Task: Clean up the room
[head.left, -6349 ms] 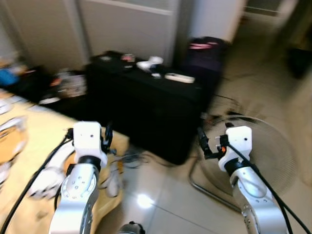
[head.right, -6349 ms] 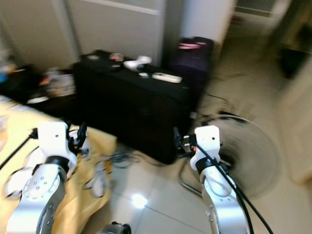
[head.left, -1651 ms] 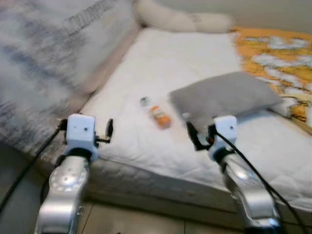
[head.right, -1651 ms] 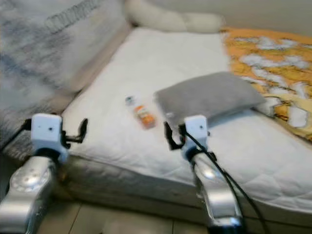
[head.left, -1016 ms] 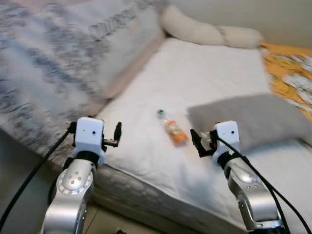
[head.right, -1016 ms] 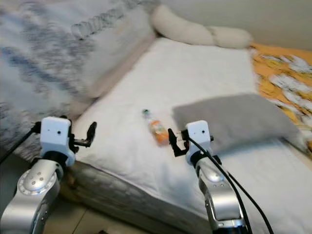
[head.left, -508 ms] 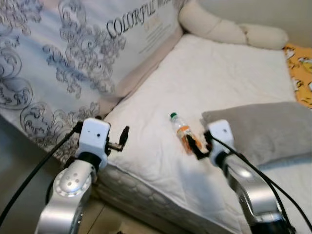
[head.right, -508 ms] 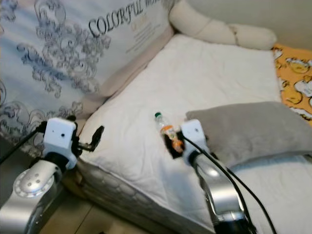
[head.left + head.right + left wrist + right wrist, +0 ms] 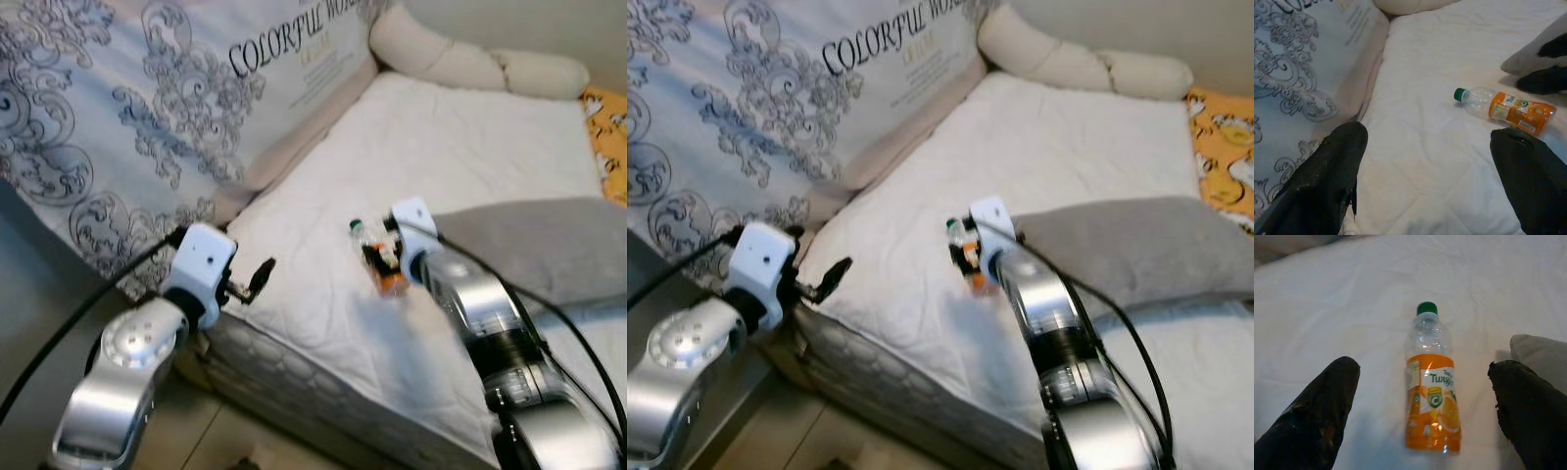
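Observation:
A small plastic bottle (image 9: 1432, 391) with a green cap and an orange label lies on its side on the white mattress (image 9: 451, 147), beside a grey pillow (image 9: 534, 245). My right gripper (image 9: 1422, 367) is open just above the bottle, one black finger (image 9: 1317, 421) on either side of it, without touching it. In the head view the right gripper (image 9: 380, 257) covers the bottle's (image 9: 392, 283) middle. My left gripper (image 9: 260, 274) is open and empty, hovering by the mattress's near corner; its wrist view shows the bottle (image 9: 1503, 110) some way ahead.
A tall patterned mattress (image 9: 147, 98) leans against the bed's left side. A cream bolster (image 9: 470, 64) lies at the head end and an orange printed sheet (image 9: 607, 127) at the far right. The floor (image 9: 29, 323) is at lower left.
My right gripper has reached forward and now straddles the bottle. The left arm has edged toward the bed corner. The camera's view of the bed has shifted a little.

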